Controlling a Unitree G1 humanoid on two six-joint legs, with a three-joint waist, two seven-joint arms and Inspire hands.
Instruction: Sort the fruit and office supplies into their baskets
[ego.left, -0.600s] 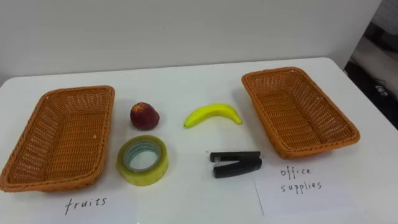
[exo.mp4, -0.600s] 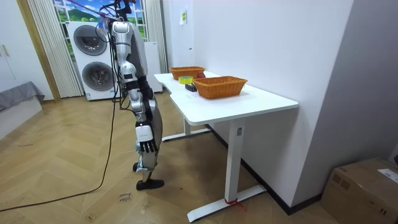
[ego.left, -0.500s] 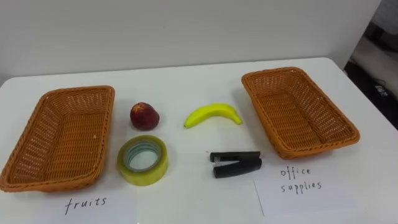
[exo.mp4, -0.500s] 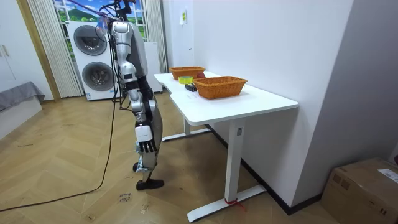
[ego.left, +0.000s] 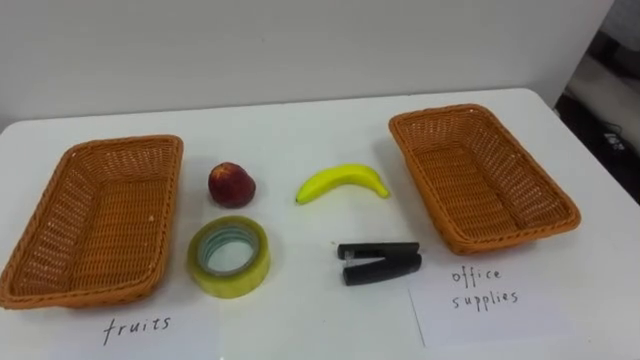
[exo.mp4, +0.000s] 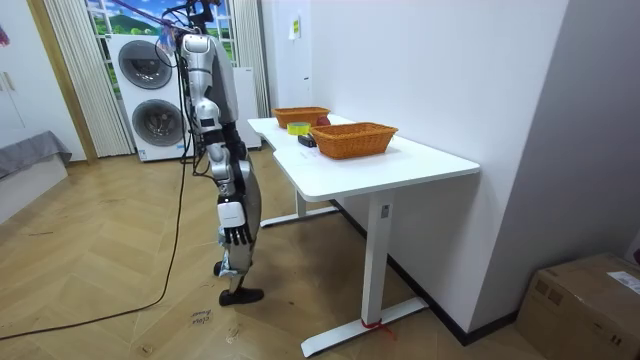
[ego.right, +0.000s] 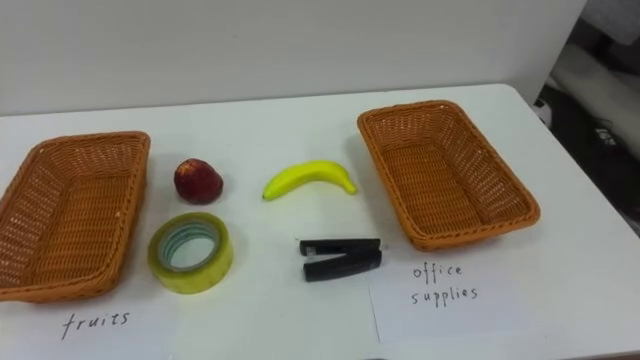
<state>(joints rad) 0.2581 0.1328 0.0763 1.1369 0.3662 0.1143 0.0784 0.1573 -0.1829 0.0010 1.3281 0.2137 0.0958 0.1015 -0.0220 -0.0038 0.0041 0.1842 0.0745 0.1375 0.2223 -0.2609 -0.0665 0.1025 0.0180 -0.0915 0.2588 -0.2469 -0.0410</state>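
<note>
Left eye view: handwritten label (ego.left: 138, 325) fronts left basket (ego.left: 95, 225).

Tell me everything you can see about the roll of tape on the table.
The roll of tape is a wide ring of yellowish, slightly see-through tape wound on a pale inner core. It lies flat on the white table with its hole facing up. It sits just in front of the red fruit, close beside the left basket, with the black stapler off to its right. It appears to touch only the table.
</note>
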